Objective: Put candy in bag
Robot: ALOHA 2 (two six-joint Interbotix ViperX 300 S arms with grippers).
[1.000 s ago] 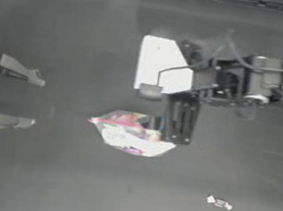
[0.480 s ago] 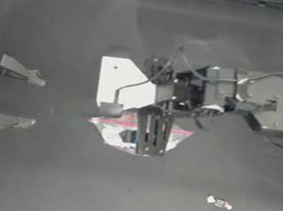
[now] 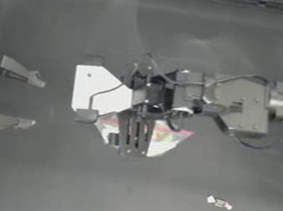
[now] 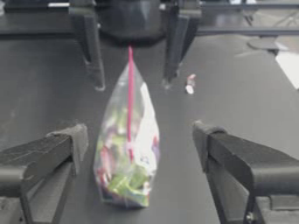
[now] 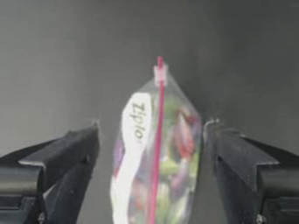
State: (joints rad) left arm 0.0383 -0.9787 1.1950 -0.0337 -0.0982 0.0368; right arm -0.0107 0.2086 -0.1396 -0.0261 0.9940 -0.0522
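Now right gripper (image 3: 132,137) astride bag (image 3: 166,138).

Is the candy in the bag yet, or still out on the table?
Out: the candy lies alone on the table, apart from the bag.

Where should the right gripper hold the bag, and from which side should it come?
Probably across the bag's flat sides, near the pink seal strip, coming from above. The right gripper hangs over it, open jaws on either side of the strip. The candy lies apart; the left gripper waits.
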